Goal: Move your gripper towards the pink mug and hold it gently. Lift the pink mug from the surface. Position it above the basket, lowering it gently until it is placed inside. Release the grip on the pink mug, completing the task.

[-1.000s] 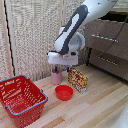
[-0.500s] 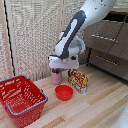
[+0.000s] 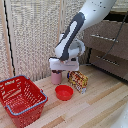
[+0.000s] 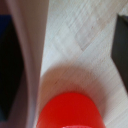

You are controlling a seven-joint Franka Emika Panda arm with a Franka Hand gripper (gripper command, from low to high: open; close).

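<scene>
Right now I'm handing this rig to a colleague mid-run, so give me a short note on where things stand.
Gripper: directly over the mug; still closing, not yet gripping.
Mug: upright on the table, beside the snack bag and behind the red bowl.
Basket: on the table at the exterior view's left, no mug in it.
Done: the approach.
Left: confirm the grasp, lift, carry over the basket, lower, release.

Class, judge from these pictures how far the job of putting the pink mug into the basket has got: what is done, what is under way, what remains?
Done: the gripper has reached the pink mug and sits right over it. Under way: the grasp; the jaws are closing but have not yet closed. The mug appears to be on the wooden surface beside the red bowl. Left: lifting, carrying to the basket, lowering, releasing.
</scene>
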